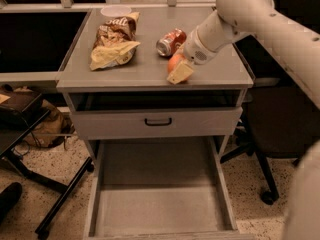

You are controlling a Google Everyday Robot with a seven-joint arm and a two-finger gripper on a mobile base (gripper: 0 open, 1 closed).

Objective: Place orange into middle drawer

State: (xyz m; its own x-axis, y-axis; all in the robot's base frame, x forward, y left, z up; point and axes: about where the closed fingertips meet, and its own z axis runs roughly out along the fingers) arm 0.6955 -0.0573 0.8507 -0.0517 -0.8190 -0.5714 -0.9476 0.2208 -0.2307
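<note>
The orange is held in my gripper just over the grey cabinet top, near its front right, just in front of the red-orange soda can. My gripper comes down from the upper right on the white arm and sits right at the orange, covering its front and right side. The middle drawer is pulled out wide below, a shallow grey tray with low side walls and nothing in it. It lies well below and in front of the orange.
A brown and yellow chip bag and a flat white dish sit on the cabinet's left half. A closed drawer front with a black handle is above the open tray. A dark office chair stands at the right.
</note>
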